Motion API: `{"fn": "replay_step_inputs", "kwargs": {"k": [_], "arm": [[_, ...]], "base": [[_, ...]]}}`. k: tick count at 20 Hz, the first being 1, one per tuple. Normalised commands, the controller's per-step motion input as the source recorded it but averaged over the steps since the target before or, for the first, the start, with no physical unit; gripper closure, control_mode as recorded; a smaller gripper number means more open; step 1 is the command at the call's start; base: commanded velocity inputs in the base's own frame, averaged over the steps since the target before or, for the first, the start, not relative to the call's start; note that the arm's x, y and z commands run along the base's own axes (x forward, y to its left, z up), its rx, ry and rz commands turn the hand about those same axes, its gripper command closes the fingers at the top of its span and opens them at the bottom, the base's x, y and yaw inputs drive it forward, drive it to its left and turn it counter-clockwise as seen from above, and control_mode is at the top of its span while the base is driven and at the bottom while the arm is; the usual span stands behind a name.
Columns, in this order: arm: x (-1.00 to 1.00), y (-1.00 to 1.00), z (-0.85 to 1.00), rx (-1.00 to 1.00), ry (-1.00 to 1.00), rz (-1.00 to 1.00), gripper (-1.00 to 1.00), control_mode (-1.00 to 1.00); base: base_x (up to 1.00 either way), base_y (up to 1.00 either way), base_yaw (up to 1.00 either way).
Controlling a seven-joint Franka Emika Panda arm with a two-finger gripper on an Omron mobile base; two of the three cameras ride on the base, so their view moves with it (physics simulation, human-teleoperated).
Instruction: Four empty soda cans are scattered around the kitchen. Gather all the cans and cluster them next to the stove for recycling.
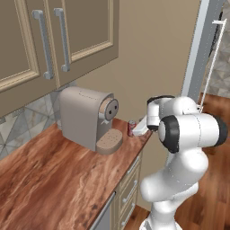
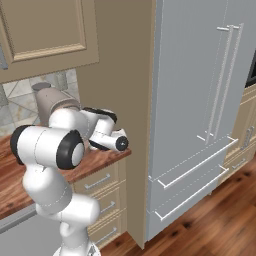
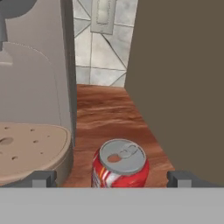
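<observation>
A red soda can (image 3: 120, 165) with a silver top stands upright on the wooden counter (image 3: 109, 109), between the coffee machine and the brown side wall. My gripper (image 3: 112, 179) is open, and its two dark fingertips (image 3: 42, 178) straddle the can, one on each side, without touching it. From the left base view the same can (image 1: 131, 128) shows at the counter's far end, just left of my white hand. In the right base view my arm hides the can. The stove is out of view.
A beige coffee machine (image 1: 88, 117) stands close on the can's left, its round drip tray (image 3: 27, 151) nearly beside the can. A brown panel wall (image 3: 183, 87) closes in the right. Upper cabinets (image 1: 54, 40) hang above. A steel fridge (image 2: 200, 100) stands past the wall.
</observation>
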Motion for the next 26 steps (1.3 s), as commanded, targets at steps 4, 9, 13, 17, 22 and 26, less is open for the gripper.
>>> {"fn": "replay_step_inputs", "kwargs": {"k": [4,9,13,17,22,26], "arm": [[0.19,0.00,-0.09,0.00,0.00,0.00,-1.00,-1.00],[0.19,0.00,-0.10,0.00,0.00,0.00,-1.00,-1.00],[0.14,0.00,-0.11,0.00,0.00,0.00,-1.00,-1.00],[0.12,0.00,-0.13,0.00,0.00,0.00,-1.00,-1.00],[0.12,0.00,-0.12,0.00,0.00,0.00,-1.00,-1.00],[0.08,0.01,-0.08,0.00,0.00,0.00,-1.00,-1.00]], "base": [[0.00,0.00,0.00],[0.00,0.00,0.00],[0.00,0.00,0.00],[0.00,0.00,0.00],[0.00,0.00,0.00],[0.00,0.00,0.00]]}}
